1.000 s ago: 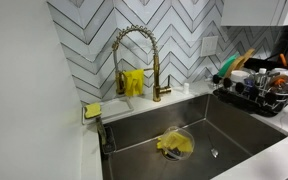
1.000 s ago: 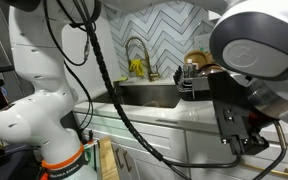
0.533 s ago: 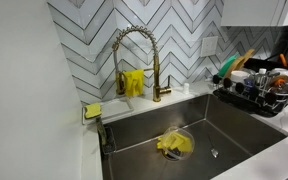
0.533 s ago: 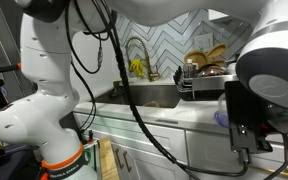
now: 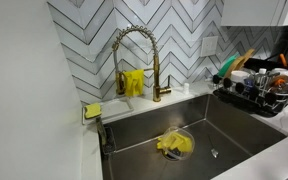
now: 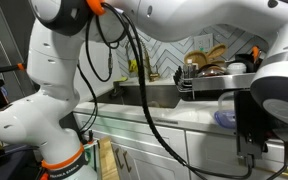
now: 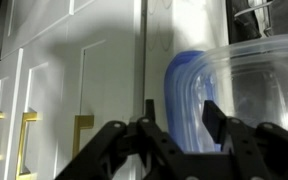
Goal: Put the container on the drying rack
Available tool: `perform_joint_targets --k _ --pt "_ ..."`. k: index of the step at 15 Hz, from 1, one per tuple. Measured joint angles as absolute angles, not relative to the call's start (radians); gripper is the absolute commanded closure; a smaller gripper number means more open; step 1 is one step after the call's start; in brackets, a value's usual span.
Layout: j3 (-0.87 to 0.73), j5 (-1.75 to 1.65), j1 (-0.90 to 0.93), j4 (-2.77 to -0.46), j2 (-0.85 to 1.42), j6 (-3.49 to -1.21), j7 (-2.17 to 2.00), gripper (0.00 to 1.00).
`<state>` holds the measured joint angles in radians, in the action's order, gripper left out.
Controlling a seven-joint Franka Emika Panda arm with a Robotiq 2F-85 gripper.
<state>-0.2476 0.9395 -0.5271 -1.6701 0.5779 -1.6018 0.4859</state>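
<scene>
The container (image 7: 254, 85) is clear plastic with a blue lid edge (image 7: 184, 95) and fills the right of the wrist view. My gripper (image 7: 178, 105) straddles that blue edge. The right finger (image 7: 212, 115) overlaps the edge, while the left finger (image 7: 147, 112) stands a little apart from it, so the jaws are partly closed with a gap. In an exterior view the container (image 6: 224, 118) is a bluish shape at the counter's front edge, beside my wrist (image 6: 274, 100). The black drying rack (image 5: 254, 95) (image 6: 209, 80) stands right of the sink, loaded with dishes.
A gold faucet (image 5: 134, 50) arches over the steel sink (image 5: 234, 125), where a yellow cloth (image 5: 174, 145) lies. A yellow sponge (image 5: 92, 110) rests on the sink's left corner. White cabinet doors with gold handles (image 7: 79, 135) stand below the counter.
In an exterior view my wrist has swung to the right, uncovering the bluish container at the counter edge. The sink view is unchanged.
</scene>
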Motion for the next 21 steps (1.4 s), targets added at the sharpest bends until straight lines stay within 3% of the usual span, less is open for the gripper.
perform_joint_targets --k 1,2,3,4,5,8,21 --pt "-0.242 0.944 -0.527 -1.663 0.589 -1.600 0.488 0.63" --pt "-0.239 0.949 -0.528 -1.654 0.599 -1.593 0.490 0.40" --pt "-0.240 0.951 -0.532 -1.646 0.605 -1.580 0.493 0.40" --pt "-0.238 0.953 -0.537 -1.638 0.609 -1.566 0.496 0.62" --pt "-0.235 0.955 -0.542 -1.630 0.615 -1.557 0.499 0.78" --pt "-0.231 0.954 -0.548 -1.612 0.636 -1.537 0.502 0.95" --pt "-0.233 0.926 -0.566 -1.564 0.603 -1.463 0.509 0.97"
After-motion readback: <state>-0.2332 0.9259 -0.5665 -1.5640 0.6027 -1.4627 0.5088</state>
